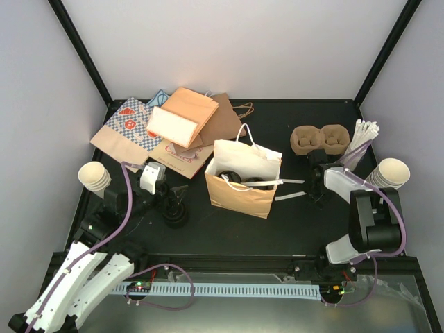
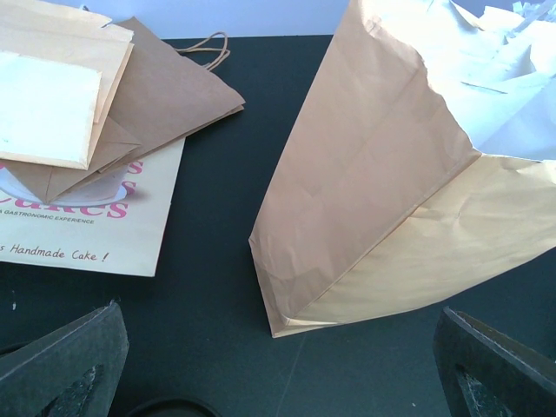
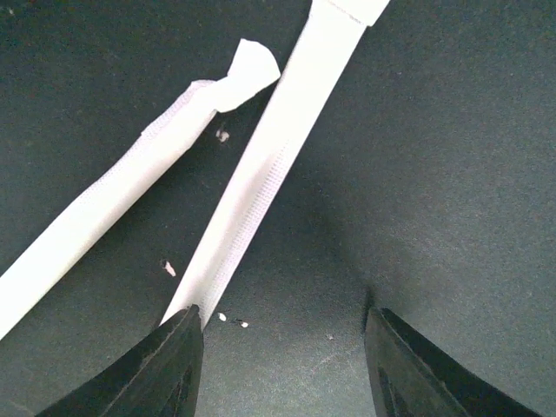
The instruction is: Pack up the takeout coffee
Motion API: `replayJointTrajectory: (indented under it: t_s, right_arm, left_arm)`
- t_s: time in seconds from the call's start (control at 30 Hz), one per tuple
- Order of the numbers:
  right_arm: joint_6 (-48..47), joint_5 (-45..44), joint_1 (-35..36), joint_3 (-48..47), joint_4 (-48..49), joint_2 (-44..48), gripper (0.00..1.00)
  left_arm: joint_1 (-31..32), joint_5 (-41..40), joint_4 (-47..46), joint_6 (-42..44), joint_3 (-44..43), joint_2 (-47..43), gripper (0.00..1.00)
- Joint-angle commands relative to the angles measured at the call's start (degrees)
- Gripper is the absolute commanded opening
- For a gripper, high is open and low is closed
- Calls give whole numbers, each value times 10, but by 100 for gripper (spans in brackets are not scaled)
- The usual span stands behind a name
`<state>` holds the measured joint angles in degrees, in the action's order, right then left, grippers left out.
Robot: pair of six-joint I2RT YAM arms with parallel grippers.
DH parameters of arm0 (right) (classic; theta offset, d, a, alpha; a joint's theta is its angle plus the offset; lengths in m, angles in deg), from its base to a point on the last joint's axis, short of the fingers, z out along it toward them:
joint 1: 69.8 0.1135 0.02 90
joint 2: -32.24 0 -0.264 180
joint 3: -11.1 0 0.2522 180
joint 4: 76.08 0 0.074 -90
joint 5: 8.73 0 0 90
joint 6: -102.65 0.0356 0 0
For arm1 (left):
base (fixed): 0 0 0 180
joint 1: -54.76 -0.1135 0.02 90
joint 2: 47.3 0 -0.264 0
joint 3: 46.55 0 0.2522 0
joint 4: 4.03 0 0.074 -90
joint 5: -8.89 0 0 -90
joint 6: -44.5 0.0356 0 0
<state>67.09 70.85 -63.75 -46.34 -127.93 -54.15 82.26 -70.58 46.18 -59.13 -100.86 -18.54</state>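
Note:
A tan paper bag (image 1: 239, 187) stands open at mid-table, and round black lids (image 1: 236, 179) show inside it. The brown pulp two-cup carrier (image 1: 319, 139) sits empty at the back right. My right gripper (image 1: 318, 187) hangs low over the table right of the bag. In the right wrist view it (image 3: 278, 369) is open over bare black table, and a white wrapped straw (image 3: 261, 182) ends at its left fingertip (image 3: 169, 360). My left gripper (image 1: 172, 199) is open left of the bag, facing the bag's corner (image 2: 365, 200) with nothing between its fingers (image 2: 65, 369).
Flat paper bags (image 1: 166, 132) are piled at the back left. Lidless cream cup stacks lie at the left (image 1: 94, 177) and right (image 1: 390, 173) edges. A bundle of wrapped straws (image 1: 361, 142) stands beside the carrier. A second loose straw (image 3: 113, 208) lies nearby. A black round rim (image 2: 165, 407) sits under the left gripper.

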Motion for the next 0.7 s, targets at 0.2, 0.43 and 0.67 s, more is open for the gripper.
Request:
replayJointTrajectory:
  t_s: [0.2,0.43,0.67]
  right_arm:
    - [13,-31,2,-8,20,38,54]
    - [14,-24,3,-31,24,-19,51]
    - [11,-38,2,-39,33,-57,42]
  left_arm:
    - [2,3,-10,8,-3,4,99]
    - [2,3,-10,7,-2,6,99]
    - [2,0,-9,6,-3,6,99]
